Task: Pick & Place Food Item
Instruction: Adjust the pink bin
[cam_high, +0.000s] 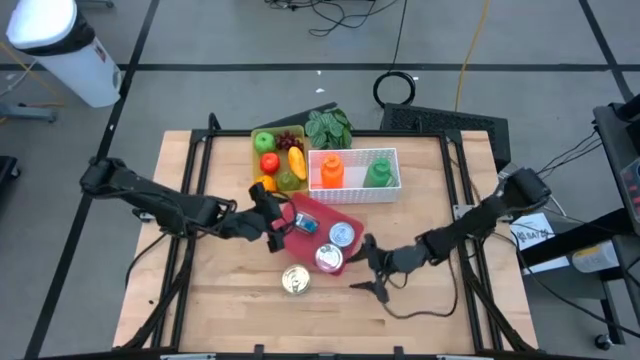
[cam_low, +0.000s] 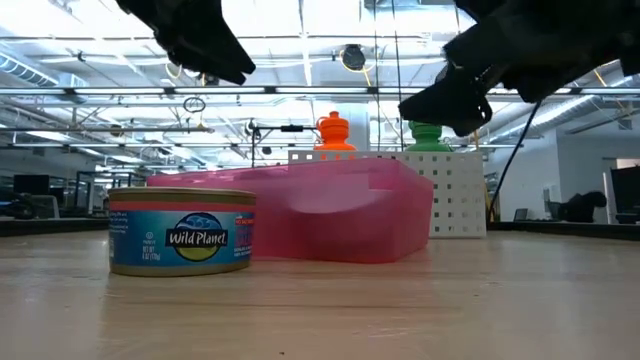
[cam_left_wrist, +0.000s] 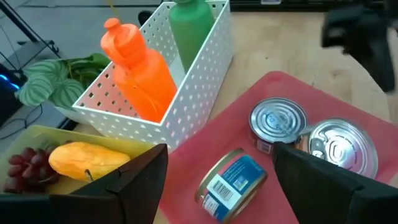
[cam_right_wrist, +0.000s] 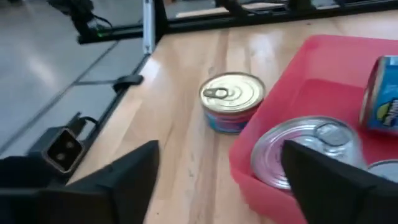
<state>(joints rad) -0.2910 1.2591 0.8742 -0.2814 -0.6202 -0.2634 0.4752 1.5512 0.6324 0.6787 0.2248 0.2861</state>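
A red tray (cam_high: 322, 212) lies mid-table and holds three tins. A blue-labelled tin (cam_left_wrist: 229, 182) lies on its side, and two silver-topped tins (cam_left_wrist: 278, 122) (cam_left_wrist: 339, 147) stand upright beside it. Another tin (cam_high: 295, 280), gold-topped with a blue label (cam_low: 180, 231), stands on the wood near the tray's near corner. My left gripper (cam_high: 275, 222) hangs open above the tray's left end, with its fingers either side of the lying tin (cam_left_wrist: 217, 157) but above it. My right gripper (cam_high: 368, 268) is open over the table just right of the tray (cam_right_wrist: 219, 152), raised (cam_low: 450, 100).
A white perforated basket (cam_high: 356, 186) behind the tray holds an orange bottle (cam_high: 332, 171) and a green bottle (cam_high: 378, 172). A yellow tray of fruit (cam_high: 278, 160) and a leafy plant (cam_high: 328, 127) sit at the far side. Bare wood lies at the near and right edges.
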